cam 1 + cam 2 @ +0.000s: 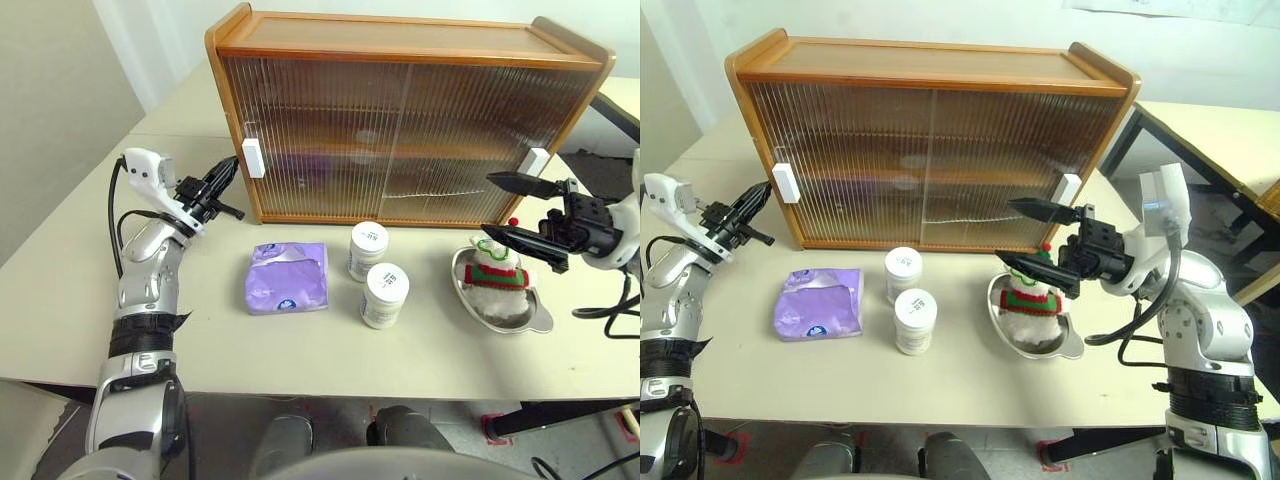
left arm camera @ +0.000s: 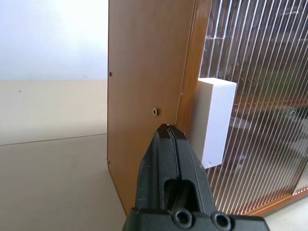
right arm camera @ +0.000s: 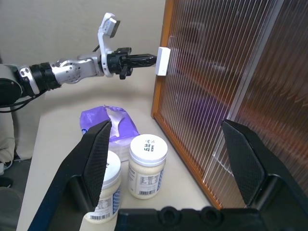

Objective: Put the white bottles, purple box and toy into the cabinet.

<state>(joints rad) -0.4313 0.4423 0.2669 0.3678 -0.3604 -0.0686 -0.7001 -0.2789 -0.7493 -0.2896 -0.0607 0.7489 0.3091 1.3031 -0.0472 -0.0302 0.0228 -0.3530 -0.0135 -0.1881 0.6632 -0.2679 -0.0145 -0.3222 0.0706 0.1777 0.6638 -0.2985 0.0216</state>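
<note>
Left gripper (image 1: pixel 232 168), fingers pressed together, points at the cabinet's (image 1: pixel 400 45) left handle (image 1: pixel 253 157). Right gripper (image 1: pixel 512 208) gapes empty above the toy (image 1: pixel 497 268) at right

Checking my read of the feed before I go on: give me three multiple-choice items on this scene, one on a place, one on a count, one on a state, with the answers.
1. Where is the toy?
A. in the metal dish
B. on the purple box
C. inside the cabinet

2. How many white bottles stand on the table?
A. one
B. two
C. three

3. How are the cabinet doors?
A. both shut
B. left one slid open
C. both off

Answers:
1 A: the toy sits in the metal dish, right of the bottles.
2 B: one white bottle stands behind the other, beside the purple box.
3 A: the ribbed panels cover the whole front of the cabinet; the shut left gripper is by the left handle, and the open right gripper is above the toy.
</note>
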